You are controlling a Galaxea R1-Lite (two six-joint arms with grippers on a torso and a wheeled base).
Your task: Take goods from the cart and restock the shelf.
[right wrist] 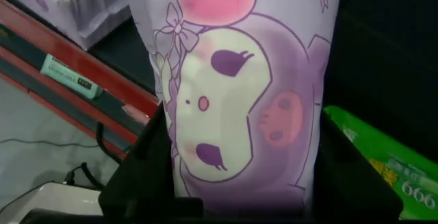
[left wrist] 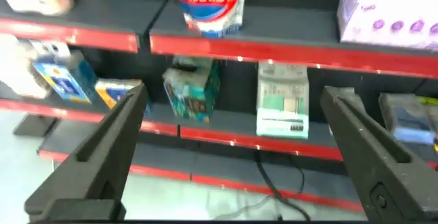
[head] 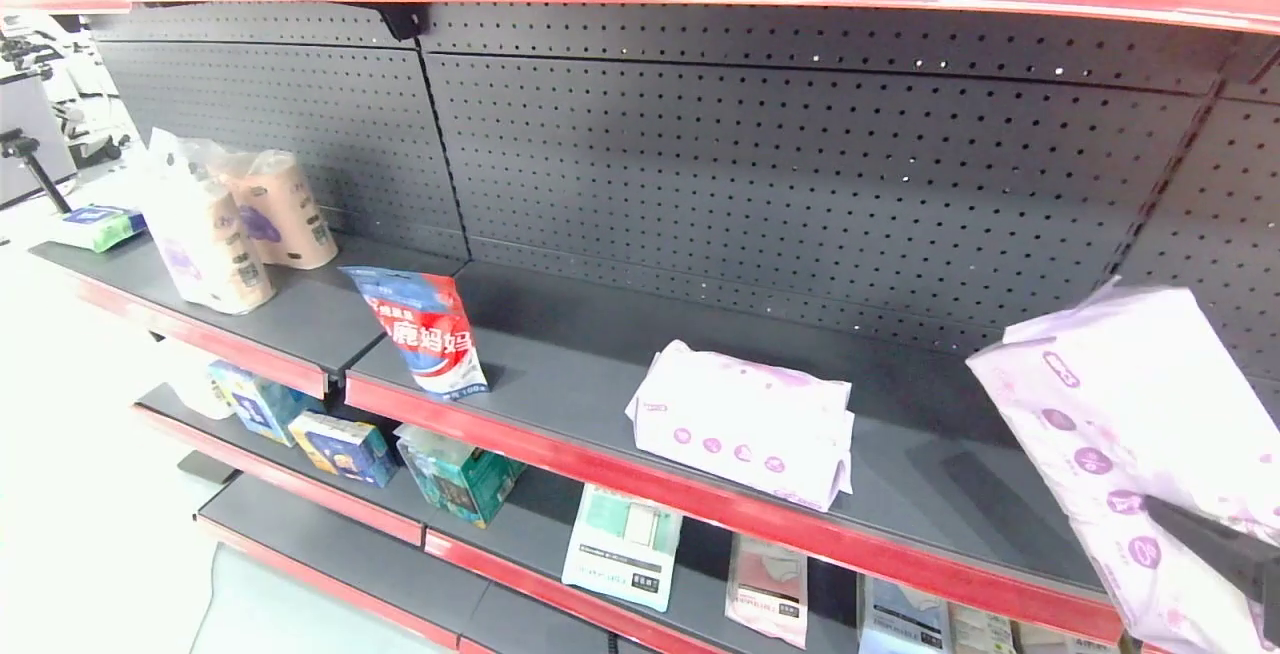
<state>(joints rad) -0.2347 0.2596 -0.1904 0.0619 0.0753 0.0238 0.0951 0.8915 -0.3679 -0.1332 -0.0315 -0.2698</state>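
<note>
By shelf [head: 560,374], purple pack [head: 1110,414] clamped, right gripper [right wrist: 243,183] mostly hidden

The purple pack [head: 1130,434] at the right is cut off by the frame edges, and its near corner is covered by a finger [head: 1215,546] of the right gripper [right wrist: 243,162]. A green pack [right wrist: 383,172] is clipped too, partly hidden behind that gripper. Print on the lower-shelf boxes [head: 345,446] can't really be made out.

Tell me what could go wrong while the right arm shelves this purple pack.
The soft purple pack, pinched in the right gripper, may sag or slip out. Setting it down could nudge the matching pack lying at the front edge of the shelf, which might tip off.
</note>
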